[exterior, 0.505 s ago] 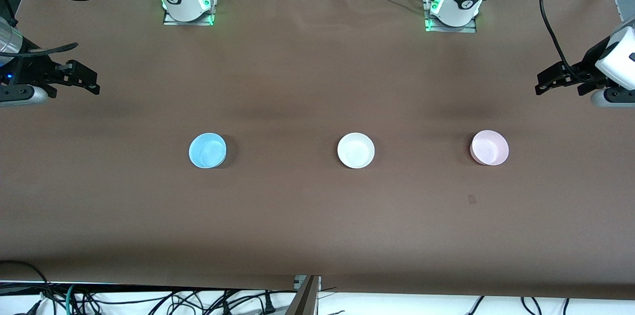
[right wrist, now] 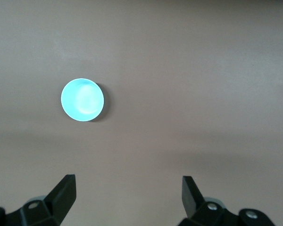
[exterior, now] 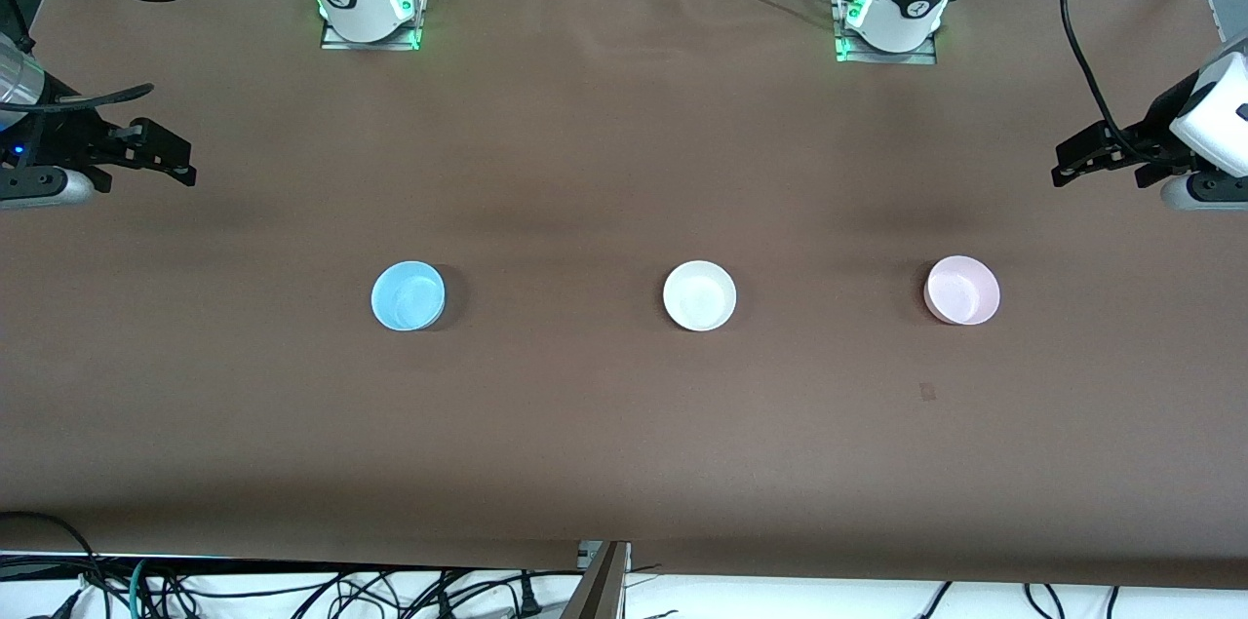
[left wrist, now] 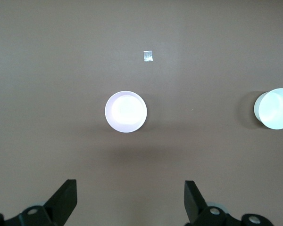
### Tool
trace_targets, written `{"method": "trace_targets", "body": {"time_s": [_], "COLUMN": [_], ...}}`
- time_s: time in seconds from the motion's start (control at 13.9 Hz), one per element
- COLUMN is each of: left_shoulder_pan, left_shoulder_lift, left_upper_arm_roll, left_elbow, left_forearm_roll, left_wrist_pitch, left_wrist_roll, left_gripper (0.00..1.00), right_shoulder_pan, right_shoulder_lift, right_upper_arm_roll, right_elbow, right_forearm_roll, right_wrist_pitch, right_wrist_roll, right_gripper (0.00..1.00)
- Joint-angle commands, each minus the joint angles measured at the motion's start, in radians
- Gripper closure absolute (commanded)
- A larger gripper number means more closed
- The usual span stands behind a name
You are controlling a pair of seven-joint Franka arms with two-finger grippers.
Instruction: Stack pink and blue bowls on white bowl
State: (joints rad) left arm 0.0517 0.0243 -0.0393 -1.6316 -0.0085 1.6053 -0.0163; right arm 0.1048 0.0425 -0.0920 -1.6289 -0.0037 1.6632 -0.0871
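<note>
A brown desk [exterior: 624, 434] holds three small shallow bowls set in one row, well apart from each other. The white bowl [exterior: 699, 295] sits in the middle of the row. The blue bowl [exterior: 408, 295] sits toward the right arm's end of the desk, and the pink bowl [exterior: 961, 290] sits toward the left arm's end. All three rest upright on the desk, each alone, none stacked on another. A small pale scrap of tape [exterior: 927, 392] lies on the desk, nearer to the front camera than the pink bowl.

The left claw [exterior: 1097, 159] hangs in the air over the left arm's end of the desk, well apart from the pink bowl. Its two dark fingers [left wrist: 62, 202] are spread wide and hold nothing. From its wrist camera the pink bowl shows between the spread fingers, with the white bowl at the frame's edge.

The right claw [exterior: 161, 159] hangs in the air over the right arm's end of the desk, well apart from the blue bowl. Its fingers [right wrist: 61, 195] are also spread wide and empty, and its wrist camera shows the blue bowl on bare desk.
</note>
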Motion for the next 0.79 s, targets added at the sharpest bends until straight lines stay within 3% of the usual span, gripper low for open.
{"method": "trace_targets", "body": {"time_s": [0.0,0.72], "left_shoulder_pan": [0.002,0.032], "left_shoulder_lift": [0.006,0.006], "left_upper_arm_roll": [0.004,0.006], "left_elbow": [0.019,0.018], "left_forearm_roll": [-0.004,-0.015], "left_wrist_pitch": [-0.018,-0.059], "left_wrist_roll": [0.021,0.048], "left_gripper": [0.0,0.0], "right_shoulder_pan": [-0.004,-0.004], "right_shoulder_lift": [0.005,0.005], "right_upper_arm_roll": [0.003,0.003], "right_elbow": [0.018,0.017], "right_forearm_roll": [0.013,0.013], "right_wrist_pitch": [-0.017,-0.017], "right_wrist_roll": [-0.01,-0.01], "right_gripper": [0.01,0.01]}}
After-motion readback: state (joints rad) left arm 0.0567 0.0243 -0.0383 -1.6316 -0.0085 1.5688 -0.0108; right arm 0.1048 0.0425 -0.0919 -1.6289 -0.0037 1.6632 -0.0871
